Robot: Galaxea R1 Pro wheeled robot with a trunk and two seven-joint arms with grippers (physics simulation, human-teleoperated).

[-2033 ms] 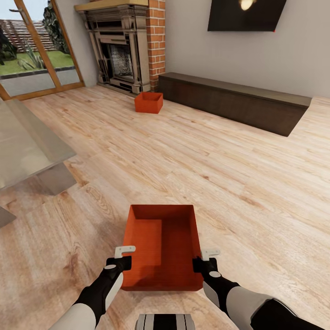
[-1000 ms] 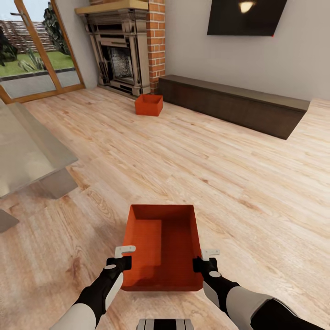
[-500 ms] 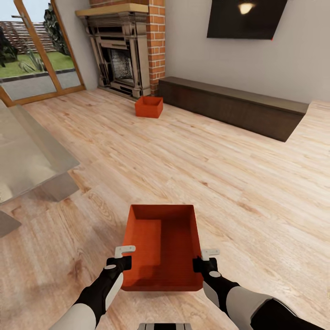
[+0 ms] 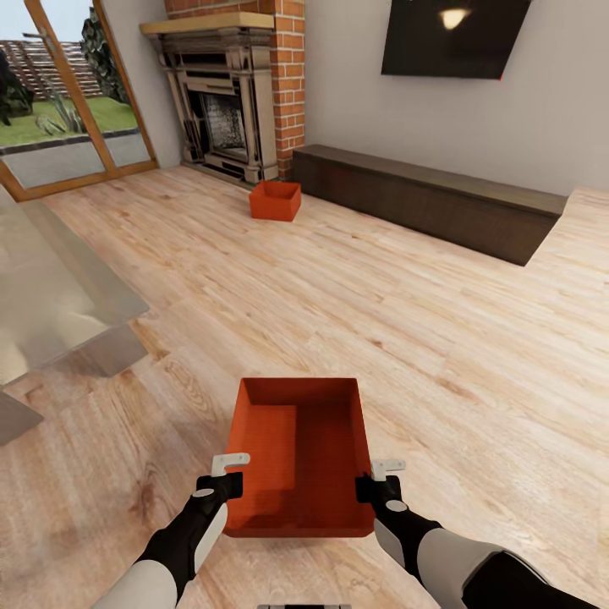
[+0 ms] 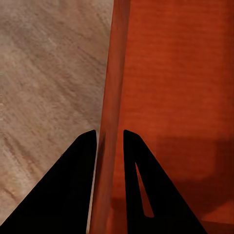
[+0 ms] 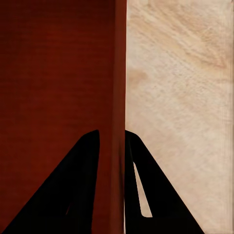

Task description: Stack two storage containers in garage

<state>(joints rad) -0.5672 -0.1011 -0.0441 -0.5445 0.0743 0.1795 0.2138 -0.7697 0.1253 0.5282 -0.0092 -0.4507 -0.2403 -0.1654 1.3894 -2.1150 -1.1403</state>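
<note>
I hold one orange-red storage container [image 4: 298, 452] level above the wood-plank floor, close in front of me. My left gripper [image 4: 227, 474] is shut on its left wall [image 5: 109, 126]. On the opposite wall [image 6: 119, 97] my right gripper [image 4: 379, 478] is shut as well. In each wrist view the thin wall runs between the two dark fingers. The second storage container [image 4: 275, 200] sits on the living room floor far ahead, by the brick fireplace [image 4: 228, 93] and the end of the long dark bench [image 4: 431, 199].
A glass-topped table [image 4: 51, 288] stands at the left. Glass doors [image 4: 68, 93] to a garden are at the far left. A black wall screen [image 4: 452, 38] hangs above the bench. Open plank floor [image 4: 338, 288] lies between me and the far container.
The whole view has shifted only slightly: fireplace, bench and far container sit a little lower in the picture. The held container and both grippers keep their place in the picture.
</note>
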